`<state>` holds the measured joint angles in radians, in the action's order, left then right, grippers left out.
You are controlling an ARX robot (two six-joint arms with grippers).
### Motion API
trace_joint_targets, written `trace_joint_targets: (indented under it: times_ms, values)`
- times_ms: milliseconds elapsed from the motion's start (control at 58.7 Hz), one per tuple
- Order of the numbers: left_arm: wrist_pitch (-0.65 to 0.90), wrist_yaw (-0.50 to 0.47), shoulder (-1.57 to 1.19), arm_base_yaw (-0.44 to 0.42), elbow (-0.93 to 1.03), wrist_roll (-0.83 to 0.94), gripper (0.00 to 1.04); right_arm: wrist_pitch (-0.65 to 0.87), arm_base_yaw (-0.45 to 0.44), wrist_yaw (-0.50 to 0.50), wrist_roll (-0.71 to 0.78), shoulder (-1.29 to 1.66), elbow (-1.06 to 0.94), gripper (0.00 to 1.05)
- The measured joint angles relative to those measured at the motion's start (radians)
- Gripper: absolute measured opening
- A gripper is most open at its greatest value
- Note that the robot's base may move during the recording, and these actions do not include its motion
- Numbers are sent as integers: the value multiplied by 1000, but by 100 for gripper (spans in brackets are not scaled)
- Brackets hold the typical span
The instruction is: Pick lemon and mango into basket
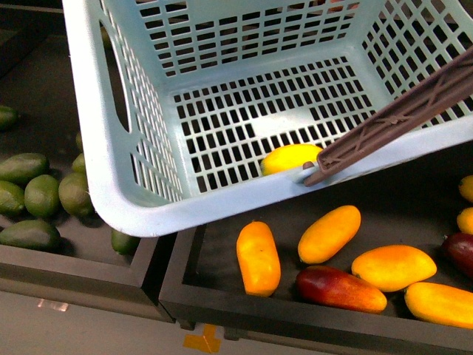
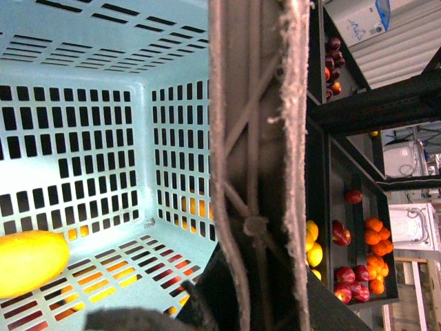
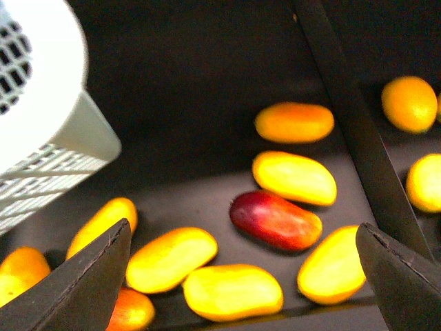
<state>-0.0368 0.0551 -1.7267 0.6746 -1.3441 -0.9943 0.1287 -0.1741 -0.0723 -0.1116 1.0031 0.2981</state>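
Note:
The pale blue-green basket (image 1: 140, 200) hangs tilted above the fruit trays. A lemon (image 1: 290, 157) lies inside it against the near wall, and it shows on the slotted floor (image 2: 31, 261) in the left wrist view. My left gripper (image 2: 248, 303) is shut on the basket's brown handle (image 2: 258, 138). My right gripper (image 3: 241, 276) is open, its fingers (image 3: 83, 283) spread wide above several orange-yellow mangoes. One mango (image 3: 232, 292) lies right under the gap, with others beside it (image 3: 171, 258). Neither gripper shows in the front view.
Mangoes (image 1: 258, 257) fill the dark tray (image 1: 295, 314), with a dark red one (image 3: 275, 219) among them. Green oval fruits (image 1: 37, 196) lie in the left tray. A dark divider (image 3: 351, 124) separates yellow fruit (image 3: 410, 103). The basket corner (image 3: 41, 138) sits close to the right gripper.

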Motion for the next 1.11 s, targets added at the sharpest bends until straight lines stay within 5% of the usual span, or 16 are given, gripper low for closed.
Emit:
trace_joint_targets:
  times_ms: [170,357,715,1107]
  values:
    - [0,-3,0,0,0,-8,5,245,-216,114,192,346,106,96]
    - [0,-16,0,-5,0,-2,5,425,-309,204,466,724,273,96]
    - [0,-3,0,-4,0,-3,5,234,-343,245,943,1072,503,96]
    - [0,-7,0,-4,0,-2,5,146,-340,219,1029,1282,668,96]
